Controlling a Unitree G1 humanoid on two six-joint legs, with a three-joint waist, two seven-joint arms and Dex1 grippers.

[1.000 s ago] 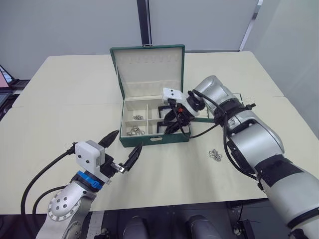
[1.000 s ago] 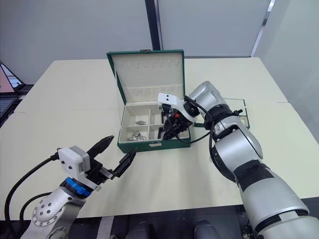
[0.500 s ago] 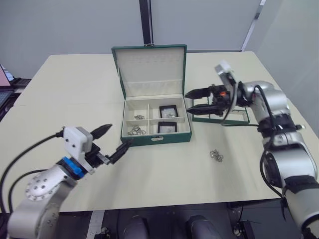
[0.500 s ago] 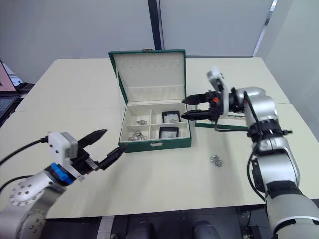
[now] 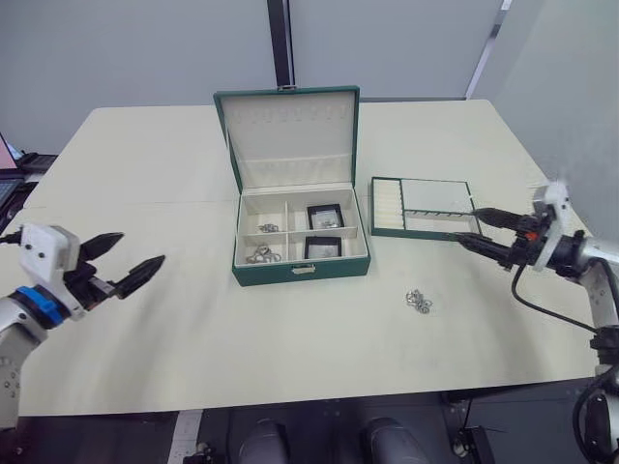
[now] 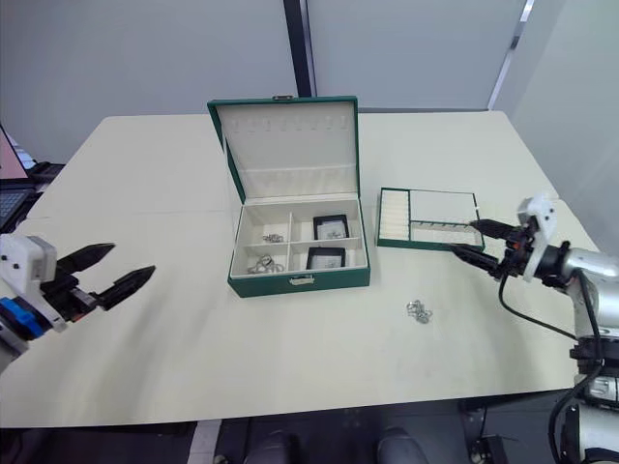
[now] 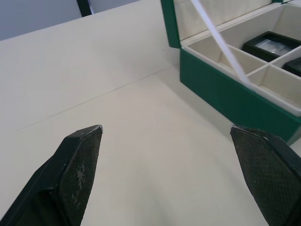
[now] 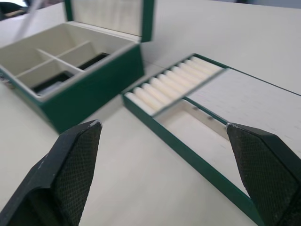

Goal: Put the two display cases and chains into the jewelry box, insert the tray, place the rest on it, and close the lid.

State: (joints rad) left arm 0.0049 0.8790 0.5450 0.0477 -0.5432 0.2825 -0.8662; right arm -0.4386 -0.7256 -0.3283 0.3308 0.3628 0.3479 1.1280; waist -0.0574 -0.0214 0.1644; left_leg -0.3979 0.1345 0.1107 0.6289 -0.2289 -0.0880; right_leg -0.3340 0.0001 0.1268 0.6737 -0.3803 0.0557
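Left eye view: jewelry box [image 5: 301, 261], lid [image 5: 290, 135] up, holds both display cases [image 5: 325, 215] and apparently two chains [image 5: 257, 254]; tray [image 5: 424, 206] uninserted just beyond open right pincer [image 5: 470, 226]; one chain cluster [image 5: 418, 301] nearer it; left pincer [image 5: 129, 259] open, idle.

No readable text, label, brand, number or sign appears on anything in these views.

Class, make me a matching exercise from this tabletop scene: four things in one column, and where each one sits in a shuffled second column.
Things:
1. display cases
2. tray
3. loose chain cluster
4. lid

Places or states:
A. standing open behind the jewelry box
B. on the bare table in front of the tray
C. in the box's right compartments
D. on the table, right of the box

Pairs: 1-C, 2-D, 3-B, 4-A
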